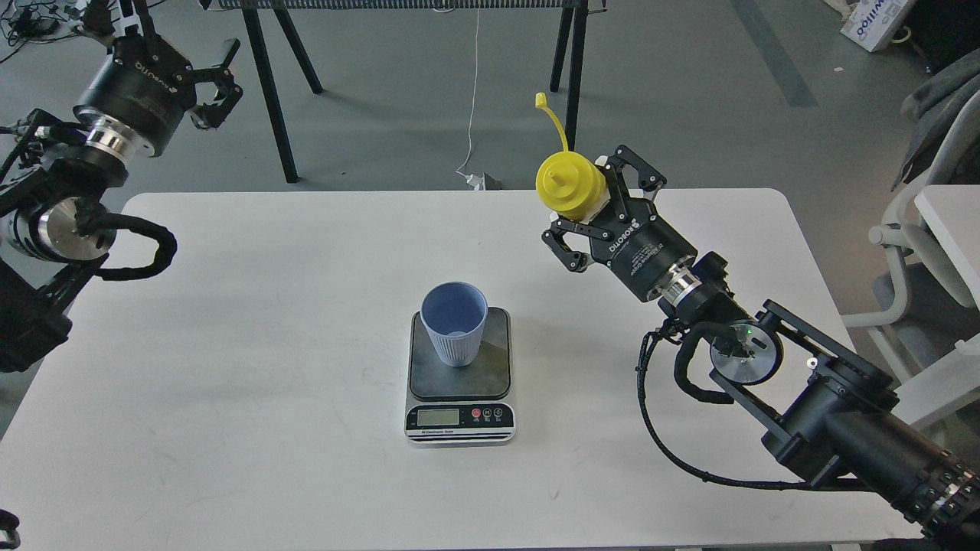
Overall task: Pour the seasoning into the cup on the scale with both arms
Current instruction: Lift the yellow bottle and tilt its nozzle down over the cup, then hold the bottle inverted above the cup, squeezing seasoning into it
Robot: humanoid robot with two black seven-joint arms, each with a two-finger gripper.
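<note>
The pale blue ribbed cup (454,323) stands upright on the dark plate of the scale (459,383), at the middle of the white table (253,398). My right gripper (593,203) is shut on the yellow seasoning bottle (570,184) and holds it raised above the table, up and to the right of the cup. The bottle's nozzle points toward the camera and its cap hangs on the tether above it. My left gripper (214,84) is open and empty, high at the far left beyond the table's back edge.
Black trestle legs (570,92) stand behind the table, with a white cable (471,115) hanging between them. A white chair (919,252) is at the right. The scale's display and buttons face the front edge.
</note>
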